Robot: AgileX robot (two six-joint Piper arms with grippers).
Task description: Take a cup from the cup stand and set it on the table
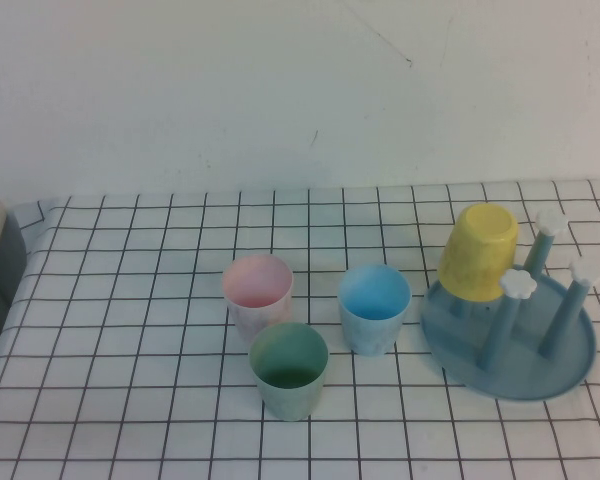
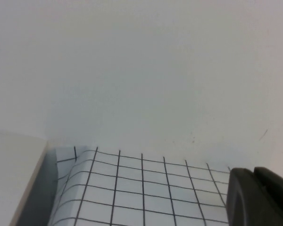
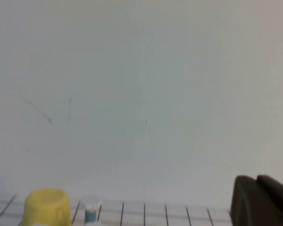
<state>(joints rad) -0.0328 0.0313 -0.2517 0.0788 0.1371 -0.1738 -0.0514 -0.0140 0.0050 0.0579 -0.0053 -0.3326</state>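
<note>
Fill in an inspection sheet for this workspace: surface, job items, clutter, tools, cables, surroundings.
Surface: table under a white cloth with black grid, wrinkled at its far left corner.
Job's things: yellow cup upside down on a peg of the blue cup stand; three other pegs bare.
Clutter: pink cup, blue cup, green cup, all upright, clustered left of the stand.
Tools: left tool and right tool each shut, raised off the table, outside the high view, holding nothing.
Cables: nothing seen.
Surroundings: plain white wall behind the table.
</note>
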